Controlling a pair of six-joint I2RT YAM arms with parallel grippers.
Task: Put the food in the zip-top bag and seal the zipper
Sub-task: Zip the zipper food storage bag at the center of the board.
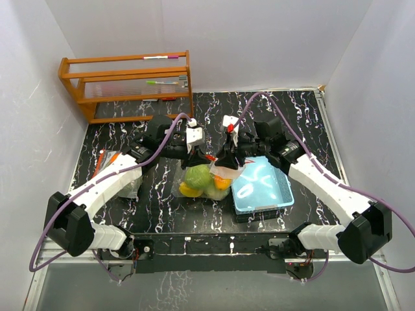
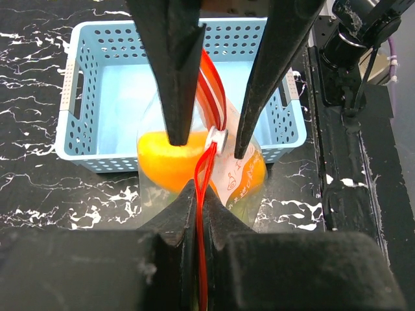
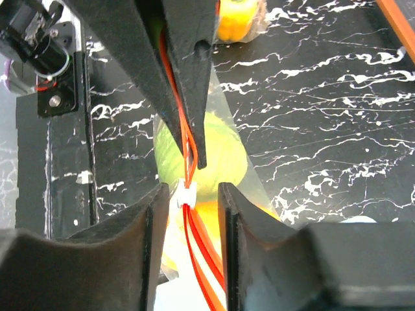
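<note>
The clear zip-top bag [image 1: 206, 179] lies mid-table with the food inside: a light-green ball [image 1: 198, 176], an orange piece [image 1: 222, 183] and a yellow piece [image 1: 188, 190]. My left gripper [image 1: 202, 157] is shut on the bag's red zipper strip [image 2: 200, 194]. My right gripper [image 1: 225, 157] is open, its jaws on either side of the white slider [image 3: 187, 194] on the same strip. In the left wrist view an orange [image 2: 168, 159] shows through the bag. In the right wrist view the green ball [image 3: 217, 152] lies under the strip.
The light-blue basket [image 1: 264, 188] stands right of the bag, touching it, and also shows in the left wrist view [image 2: 78, 123]. A wooden rack [image 1: 126, 84] stands at the back left. Flat packets [image 1: 110, 161] lie at the left.
</note>
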